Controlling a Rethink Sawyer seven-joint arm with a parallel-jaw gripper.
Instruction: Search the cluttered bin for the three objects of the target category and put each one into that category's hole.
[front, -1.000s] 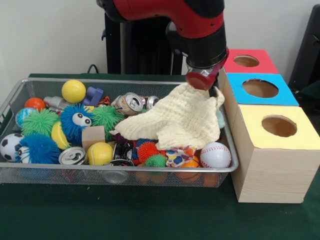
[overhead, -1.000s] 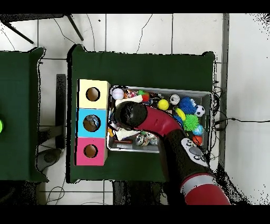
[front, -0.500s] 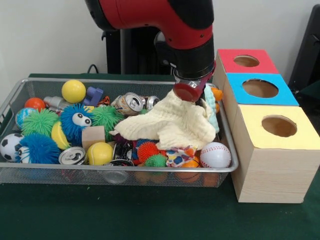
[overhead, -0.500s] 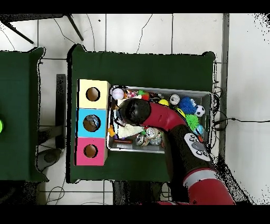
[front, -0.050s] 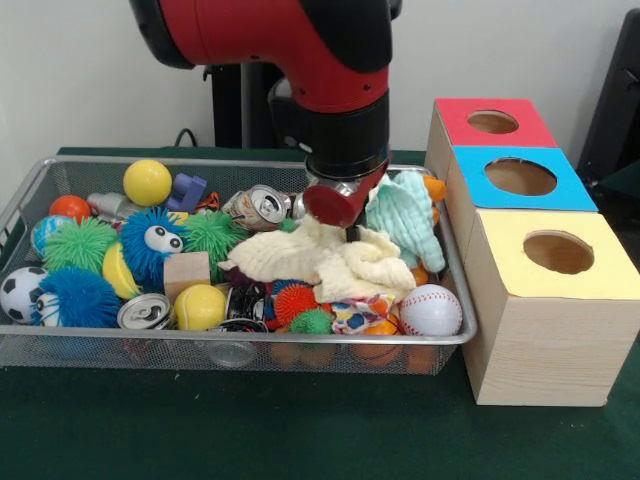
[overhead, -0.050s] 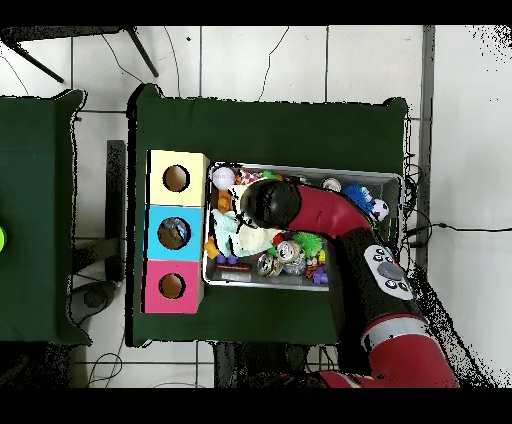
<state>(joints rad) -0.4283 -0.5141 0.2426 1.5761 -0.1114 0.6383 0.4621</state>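
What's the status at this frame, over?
Gripper down on the cream cloth, fingers hidden. Cloth bunched mid-bin; mint cloth exposed beside it. Something in the blue box's hole already.

A robotics lab: a green-clothed table (overhead, -0.050s: 270, 130) stands on a pale tiled floor (overhead, -0.050s: 260, 60) with trailing black cables (overhead, -0.050s: 455, 228).

A pale plain wall (front, -0.050s: 90, 70) stands behind the green-covered bench (overhead, -0.050s: 270, 125), which sits on a white tiled floor (overhead, -0.050s: 260, 60) beside a second green table (overhead, -0.050s: 35, 220), with dark cables (overhead, -0.050s: 455, 228) trailing.
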